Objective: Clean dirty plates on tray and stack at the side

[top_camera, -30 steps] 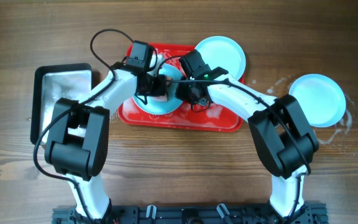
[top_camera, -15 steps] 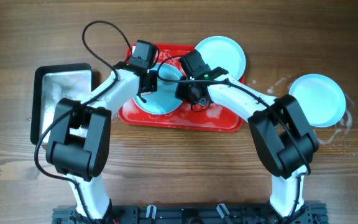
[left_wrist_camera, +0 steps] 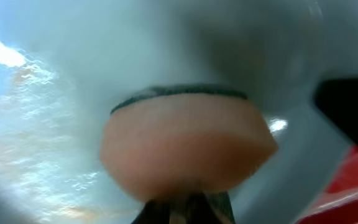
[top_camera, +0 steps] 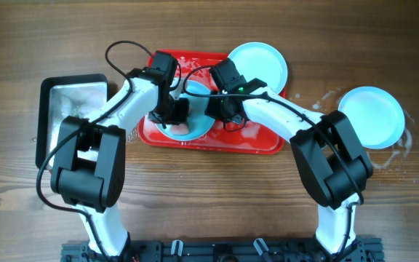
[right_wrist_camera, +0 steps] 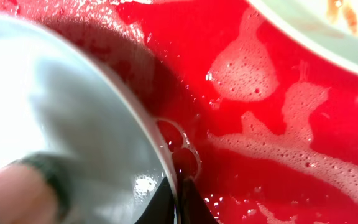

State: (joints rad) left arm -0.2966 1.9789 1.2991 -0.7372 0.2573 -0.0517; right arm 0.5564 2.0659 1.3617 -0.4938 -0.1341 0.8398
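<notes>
Wood-grain worktop (top_camera: 209,196) fills the overhead view, with a silver pan (top_camera: 71,102) at far left, well apart from the work. Right of it, the left fingers (left_wrist_camera: 185,211) are closed tight on a peach sponge (left_wrist_camera: 185,149) with a dark scouring face, pressed flat against the left plate (top_camera: 201,120). That plate lies on the left-centre of the red tray (top_camera: 260,142), and its surface shows a wet, soapy sheen around the sponge in the left wrist view.

On the plate's right edge, the right fingers (right_wrist_camera: 180,199) are pinched shut on the rim, steadying it. Beside them the tray floor is awash with white suds. The middle plate (top_camera: 259,65) sits at the tray's upper right corner, overhanging the rim, and orange streaks show on it in the right wrist view, so it looks unwashed. The right plate (top_camera: 372,116) lies alone on the worktop at the right of the frame, off the tray amid wet marks. It is probably the clean one that starts the stack, though the overhead view is too coarse to be sure.

The step in hand is scrubbing the left plate. Next, the sponge needs to cover the rest of the surface while the rim grip holds firm. The plate must then be carried rightward onto the right plate. The wet rim could slip, so the pinch wants care.
</notes>
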